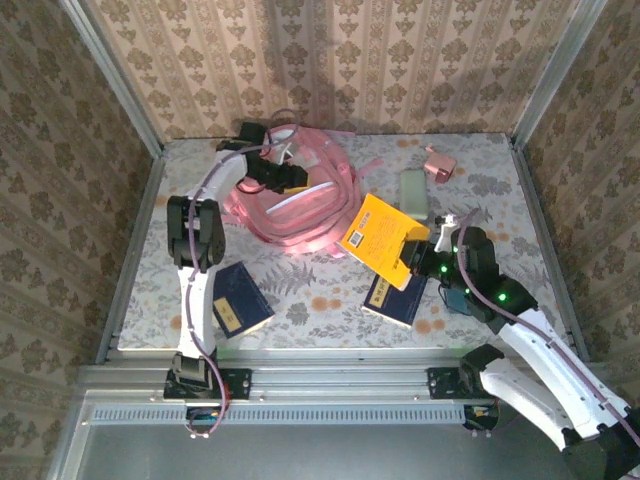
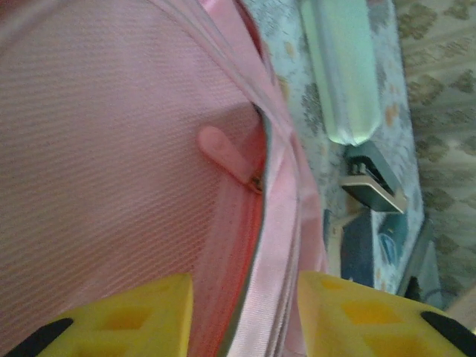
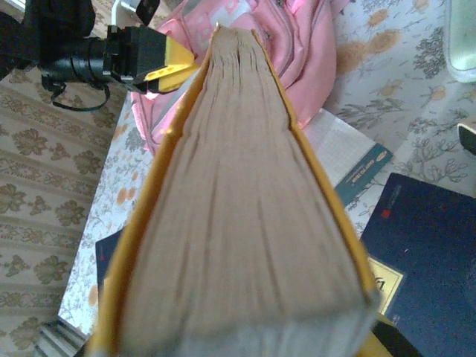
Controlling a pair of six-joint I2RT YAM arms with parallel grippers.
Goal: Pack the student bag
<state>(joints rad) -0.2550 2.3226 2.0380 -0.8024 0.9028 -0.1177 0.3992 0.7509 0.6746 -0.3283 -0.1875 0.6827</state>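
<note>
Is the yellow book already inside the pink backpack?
No, the yellow book is outside the pink backpack, lifted at a tilt beside it in the fingers of the right gripper.

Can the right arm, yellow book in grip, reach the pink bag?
Probably yes. The right gripper holds the yellow book, its far end aimed at the student bag with nothing between. The left gripper straddles the bag's zip edge; whether the mouth is open wide enough, I cannot tell.
</note>
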